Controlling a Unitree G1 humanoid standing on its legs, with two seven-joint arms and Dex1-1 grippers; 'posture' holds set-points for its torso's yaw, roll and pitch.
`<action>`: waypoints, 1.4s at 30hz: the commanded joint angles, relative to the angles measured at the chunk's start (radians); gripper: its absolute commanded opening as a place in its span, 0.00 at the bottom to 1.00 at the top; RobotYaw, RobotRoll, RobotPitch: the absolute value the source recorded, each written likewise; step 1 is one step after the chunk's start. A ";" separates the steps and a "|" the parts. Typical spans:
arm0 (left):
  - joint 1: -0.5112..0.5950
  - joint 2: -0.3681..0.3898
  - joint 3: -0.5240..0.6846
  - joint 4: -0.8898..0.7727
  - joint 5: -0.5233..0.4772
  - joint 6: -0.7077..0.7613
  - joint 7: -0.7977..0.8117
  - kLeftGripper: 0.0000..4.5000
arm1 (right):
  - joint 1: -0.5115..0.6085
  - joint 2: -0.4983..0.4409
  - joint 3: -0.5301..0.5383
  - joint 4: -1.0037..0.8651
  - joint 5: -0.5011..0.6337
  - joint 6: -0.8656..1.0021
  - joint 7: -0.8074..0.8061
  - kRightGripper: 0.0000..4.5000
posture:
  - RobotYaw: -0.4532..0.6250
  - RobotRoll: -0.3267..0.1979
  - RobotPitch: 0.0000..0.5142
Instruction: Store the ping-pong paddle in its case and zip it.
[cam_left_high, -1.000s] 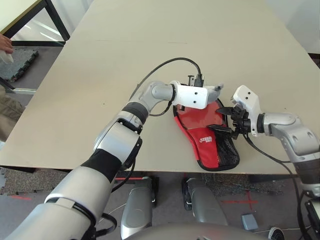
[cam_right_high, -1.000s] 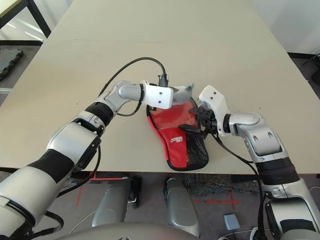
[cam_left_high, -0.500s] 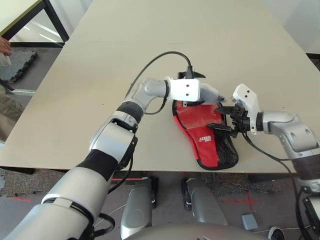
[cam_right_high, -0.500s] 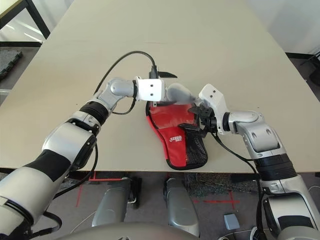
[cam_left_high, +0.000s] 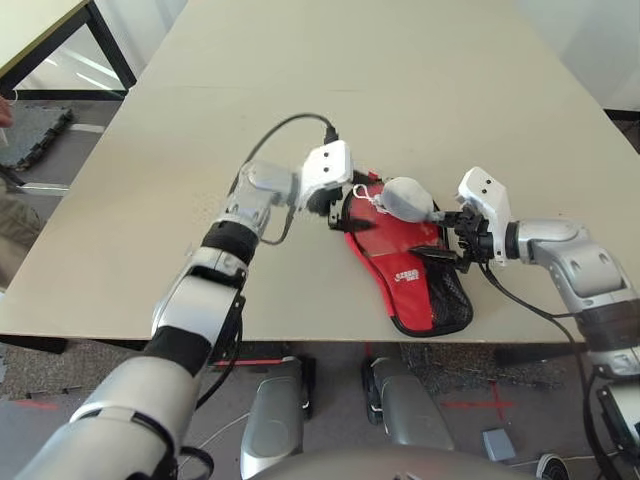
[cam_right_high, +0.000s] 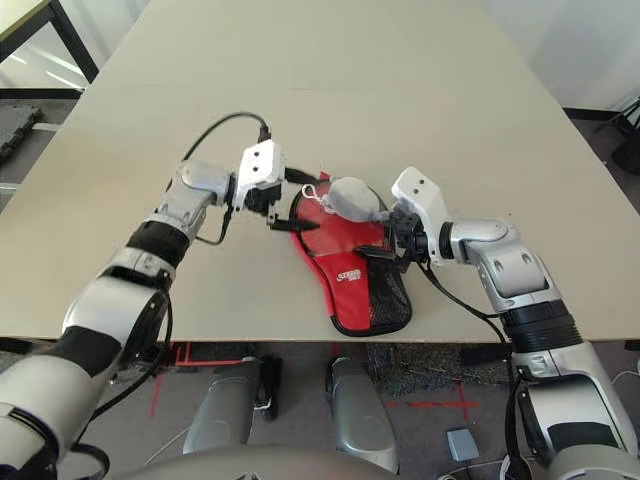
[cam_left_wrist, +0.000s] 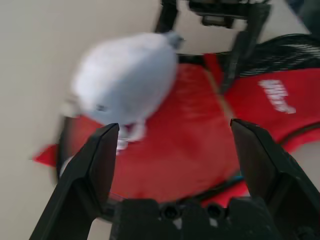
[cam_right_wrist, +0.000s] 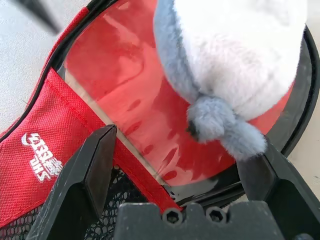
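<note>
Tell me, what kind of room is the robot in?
Probably a lab or workshop, not a home. The big plain table is bare apart from the case, another black-legged table stands to the side, and red tape marks are stuck on the grey floor.

A wide, pale beige table carried everything. A faint seam line crossed its top from side to side in the far half. Directly on it, close to the near edge and somewhat toward the right side, lay a red fabric case with black zipper edging. Its narrow end, with a black mesh pocket, pointed at the near edge, and its round end faced the table's middle. The round end lay closed, with a red paddle face showing through its clear window. A small grey-white plush toy sat on that round end.
</note>
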 joint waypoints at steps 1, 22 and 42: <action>0.033 0.005 -0.040 -0.108 -0.005 0.091 -0.005 0.99 | 0.049 0.015 0.076 0.083 -0.041 0.036 0.001 1.00 | 0.42 0.62 0.32; 0.057 -0.049 -0.163 0.096 0.114 0.042 0.209 0.99 | 0.067 -0.003 0.058 0.066 -0.037 0.037 0.007 1.00 | 0.40 0.62 0.33; 0.026 -0.063 -0.170 0.169 0.111 -0.007 0.195 0.99 | -0.166 -0.216 -0.104 -0.060 0.168 0.187 0.170 1.00 | 0.38 0.62 0.30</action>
